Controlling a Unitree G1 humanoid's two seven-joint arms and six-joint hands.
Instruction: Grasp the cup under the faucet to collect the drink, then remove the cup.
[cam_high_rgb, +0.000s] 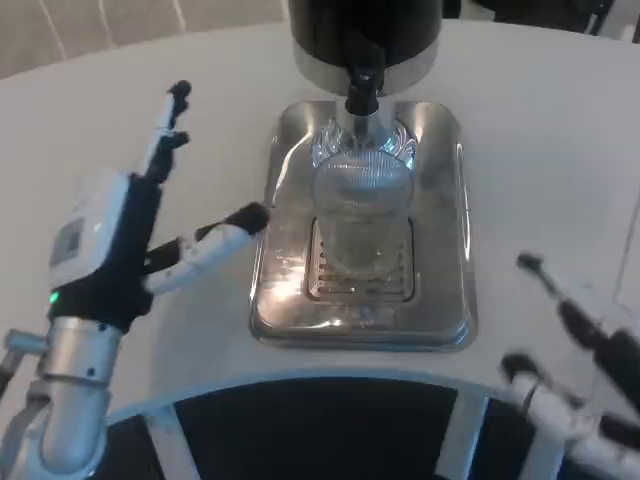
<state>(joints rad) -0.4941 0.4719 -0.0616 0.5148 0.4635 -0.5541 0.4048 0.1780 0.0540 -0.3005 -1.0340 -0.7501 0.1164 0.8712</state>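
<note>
In the head view, the clear cup (362, 215) stands upright on the grate of the silver drip tray (445, 300), directly below the black faucet (361, 88) of the dark dispenser (365, 35). The left robot hand (140, 230) hovers over the white surface (560, 150) just left of the tray, fingers spread wide and holding nothing, one fingertip near the tray's edge. The right robot hand (585, 365) hovers at the lower right, fingers apart, empty, well apart from the cup

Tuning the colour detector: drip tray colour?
Shiny silver metal drip tray, seen in the head view.
</note>
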